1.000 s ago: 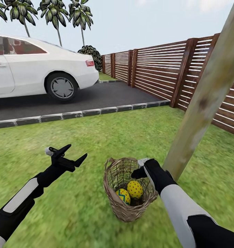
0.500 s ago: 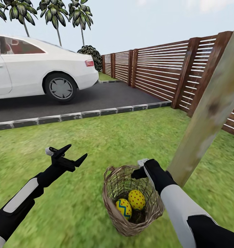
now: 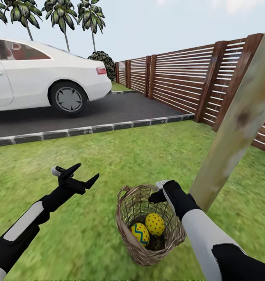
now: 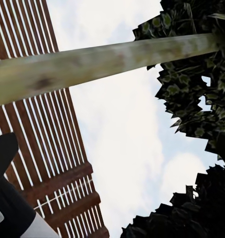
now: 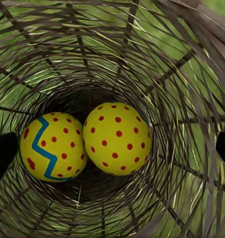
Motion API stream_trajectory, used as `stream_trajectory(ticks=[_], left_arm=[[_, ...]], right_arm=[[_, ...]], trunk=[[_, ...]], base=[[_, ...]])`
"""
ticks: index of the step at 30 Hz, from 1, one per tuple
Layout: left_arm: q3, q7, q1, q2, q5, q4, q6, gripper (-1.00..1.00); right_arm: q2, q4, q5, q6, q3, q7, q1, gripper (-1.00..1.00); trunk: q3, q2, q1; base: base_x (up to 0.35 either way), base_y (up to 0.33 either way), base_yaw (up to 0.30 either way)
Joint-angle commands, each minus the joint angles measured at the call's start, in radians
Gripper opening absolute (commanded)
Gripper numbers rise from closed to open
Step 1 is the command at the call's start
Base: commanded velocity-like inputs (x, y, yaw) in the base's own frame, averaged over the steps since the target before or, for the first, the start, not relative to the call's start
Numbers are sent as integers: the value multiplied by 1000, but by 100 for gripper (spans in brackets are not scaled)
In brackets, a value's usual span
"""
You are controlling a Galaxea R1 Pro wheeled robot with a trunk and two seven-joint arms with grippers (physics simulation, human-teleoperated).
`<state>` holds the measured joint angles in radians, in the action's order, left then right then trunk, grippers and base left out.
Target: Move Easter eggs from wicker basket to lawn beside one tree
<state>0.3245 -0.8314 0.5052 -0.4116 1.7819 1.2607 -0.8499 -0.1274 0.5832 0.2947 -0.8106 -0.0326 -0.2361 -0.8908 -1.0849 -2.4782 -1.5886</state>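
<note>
Eggs first: you've got two showing at the bottom of the wicker basket (image 3: 148,249), a red-dotted egg (image 3: 155,224) and a zigzag egg (image 3: 140,234) with a blue stripe, touching each other side by side. In your right wrist view it's the same pair, dotted one (image 5: 117,138) beside the striped one (image 5: 51,147), with the woven wall (image 5: 191,64) all around them. A third egg isn't something I can make out, so can't tell.

Basket sits on the lawn (image 3: 89,249), tipped a bit, just beside the pale tree trunk (image 3: 233,128) that leans up to the right.

Your right tool (image 3: 157,192) hangs at the basket's rim, pointing down inside; its dark fingertips (image 5: 3,153) sit wide apart at either edge of the wrist picture, so it's released and touching neither egg. Your left tool (image 3: 82,175) is off to the side above the grass, well apart from the basket, fingers spread and holding nothing.

Further out there's the slatted fence (image 3: 179,78), the kerb (image 3: 89,128), and a white car (image 3: 42,78) on the driveway.
</note>
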Motion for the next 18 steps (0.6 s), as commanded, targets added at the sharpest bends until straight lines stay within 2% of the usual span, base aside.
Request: stream_trajectory(ticks=[1, 3, 11, 18], left_arm=[[3, -2, 1, -1, 7, 0, -4, 100], [4, -2, 1, 0, 7, 0, -4, 100], [4, -3, 1, -1, 7, -6, -7, 100], [2, -10, 1, -1, 8, -12, -51, 100]], right_arm=[[0, 1, 11, -3, -1, -7, 0, 100], [0, 1, 11, -3, -1, -7, 0, 100], [0, 1, 11, 0, 0, -8, 0, 100], [0, 1, 12, 6, 4, -4, 0, 100]], trunk=[[-4, -8, -4], [-10, -22, -11], [-41, -24, -15], [-68, -25, -18]], base=[[0, 0, 0], [0, 0, 0], [0, 0, 0], [0, 0, 0]])
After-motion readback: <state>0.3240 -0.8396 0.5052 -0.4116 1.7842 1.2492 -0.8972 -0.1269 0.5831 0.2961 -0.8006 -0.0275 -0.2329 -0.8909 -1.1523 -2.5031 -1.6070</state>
